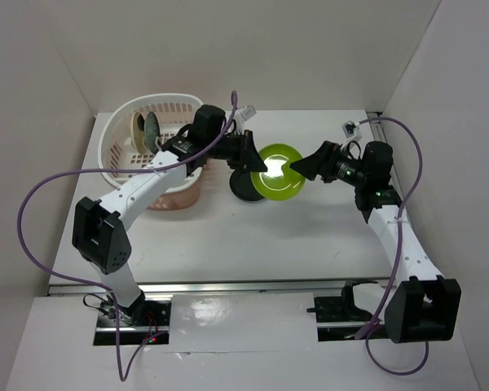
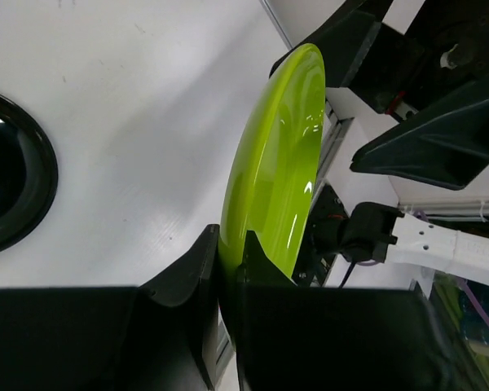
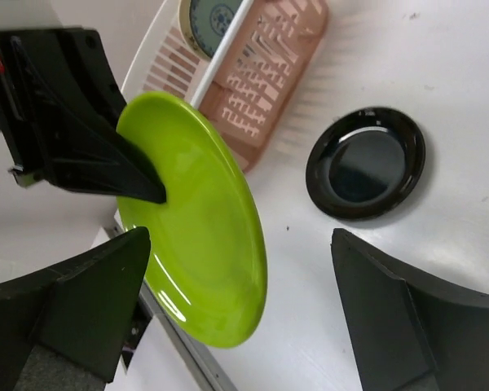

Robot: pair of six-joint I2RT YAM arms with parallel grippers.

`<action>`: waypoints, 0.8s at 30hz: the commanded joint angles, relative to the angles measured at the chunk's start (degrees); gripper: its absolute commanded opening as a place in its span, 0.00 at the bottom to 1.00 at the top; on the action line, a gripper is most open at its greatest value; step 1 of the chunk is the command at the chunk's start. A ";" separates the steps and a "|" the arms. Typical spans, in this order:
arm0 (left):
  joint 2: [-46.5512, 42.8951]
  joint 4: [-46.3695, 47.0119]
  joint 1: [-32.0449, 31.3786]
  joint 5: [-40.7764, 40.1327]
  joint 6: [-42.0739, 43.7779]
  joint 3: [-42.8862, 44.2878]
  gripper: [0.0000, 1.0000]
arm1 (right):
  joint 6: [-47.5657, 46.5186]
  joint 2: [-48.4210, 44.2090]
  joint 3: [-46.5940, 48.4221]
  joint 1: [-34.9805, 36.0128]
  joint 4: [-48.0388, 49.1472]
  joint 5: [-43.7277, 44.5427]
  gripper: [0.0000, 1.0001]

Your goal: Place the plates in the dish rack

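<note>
Two pincers: both meet at the lime green plate (image 1: 284, 173) over the middle of the bench (image 1: 253, 236).
Left pincer (image 2: 228, 254): closed down on the near rim of the lime green plate (image 2: 277, 163), one dark finger (image 2: 187, 269) on each face, so the plate is gripped by its edge.
Right pincer (image 3: 240, 244): jaws spread wide and holding nothing; the plate's far rim lies by one finger (image 3: 98, 285), and I cannot tell whether they touch.
Lime green plate (image 3: 196, 212): held off the bench between the two arms, its glossy face turned up toward the overhead camera.
Black plate (image 1: 244, 189): flat on the bench, partly hidden under the green one from above; the right wrist view shows it whole (image 3: 367, 163), apart from the rack.
Dish rack (image 1: 159, 155): on the left rear of the bench, just behind the left arm's wrist.
Teal patterned plate (image 1: 152, 130): standing on edge inside the rack, seen also from the right wrist (image 3: 216, 16).
Cream plate (image 1: 137, 129): on edge in the rack too, just beside the teal one, toward the rack's left wall.
</note>
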 commanded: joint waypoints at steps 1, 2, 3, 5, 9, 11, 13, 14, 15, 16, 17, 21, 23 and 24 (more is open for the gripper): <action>-3.72 2.12 0.57 -2.62 0.49 2.42 0.00 | 0.15 2.05 4.52 0.76 4.72 1.43 1.00; -3.73 0.55 1.27 -3.59 1.63 3.21 0.00 | -0.46 3.62 5.57 0.76 4.11 2.31 1.00; -3.73 -0.34 1.27 -4.82 2.25 4.87 0.00 | -0.47 4.33 6.19 0.76 4.11 3.54 1.00; -4.86 -2.01 2.41 -10.09 4.27 6.29 0.00 | -0.47 5.91 6.99 0.76 4.11 7.23 1.00; -5.40 -7.54 3.65 -22.38 8.84 11.73 0.00 | -0.47 8.38 8.12 0.76 4.90 11.71 1.00; -5.40 -8.35 5.13 -31.44 11.12 13.49 0.00 | -0.47 10.13 8.13 0.23 5.43 12.34 1.00; -6.01 -8.87 7.15 -38.10 12.62 14.73 0.00 | -0.47 11.45 9.18 0.23 5.43 12.34 1.00; -6.01 -8.27 7.94 -40.06 13.93 15.34 0.00 | -0.47 12.77 9.18 0.23 5.95 11.56 1.00; -6.01 -8.26 8.56 -42.51 14.56 15.96 0.00 | -0.47 13.30 9.79 0.23 5.95 11.55 1.00; -6.01 -8.26 9.18 -45.15 15.26 16.75 0.00 | -0.47 13.83 10.58 0.76 5.95 11.55 1.00; -5.14 -8.26 10.23 -49.96 16.14 17.45 0.00 | -1.25 14.79 10.59 1.63 5.95 11.55 1.00; -1.63 -5.72 11.64 -61.76 24.47 19.48 0.00 | -1.96 16.73 11.73 3.22 4.81 12.16 1.00; -0.05 -4.31 12.17 -65.63 26.42 19.48 0.00 | -2.57 17.96 12.35 5.23 4.81 12.16 1.00; -0.04 -2.91 12.17 -66.78 27.99 18.87 0.00 | -3.28 17.97 12.35 5.85 4.20 12.16 1.00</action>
